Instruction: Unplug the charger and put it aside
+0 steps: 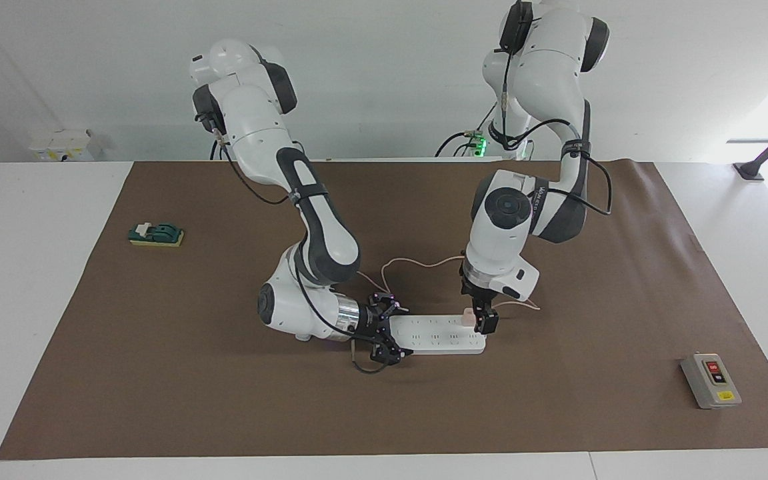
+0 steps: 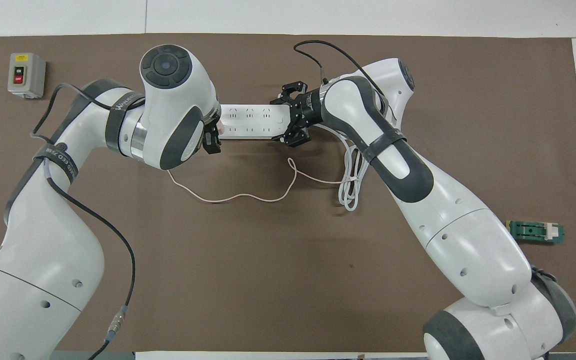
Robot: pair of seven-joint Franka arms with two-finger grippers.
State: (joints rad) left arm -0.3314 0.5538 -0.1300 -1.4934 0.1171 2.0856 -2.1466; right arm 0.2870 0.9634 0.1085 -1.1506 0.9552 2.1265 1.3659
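Left pincer (image 1: 477,321) straddles the charger (image 1: 468,316) plugged into the power strip (image 1: 434,335).
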